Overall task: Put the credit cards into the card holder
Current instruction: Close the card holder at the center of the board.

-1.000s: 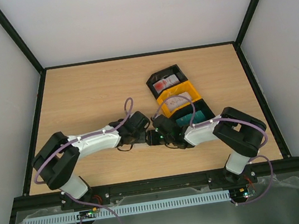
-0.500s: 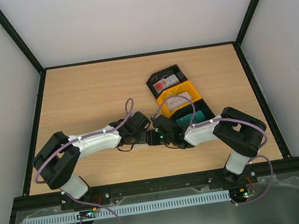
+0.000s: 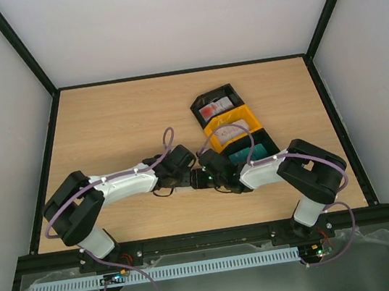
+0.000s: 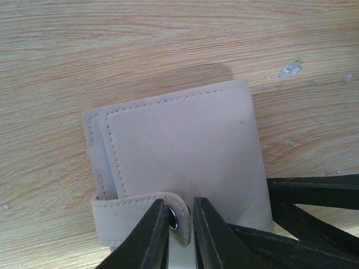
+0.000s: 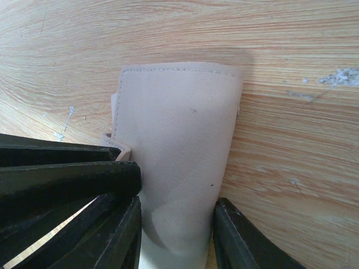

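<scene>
Beige holder point(image 4: 185, 151), roughly square, stitched edges, folded and strapped shut, lay on the desk point(image 4: 168, 45), cards point(image 3: 216, 107) white-red, pale and teal sat in bins point(image 3: 243, 120) beyond

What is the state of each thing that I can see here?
card holder, folded shut, strap wrapped around its edge.
left fingers, nearly closed on the strap's snap end.
right fingers, closed on the card holder's two sides.
credit cards, lying in the bins.
bins, open-topped, in a row, the nearest partly hidden by the right arm.
</scene>
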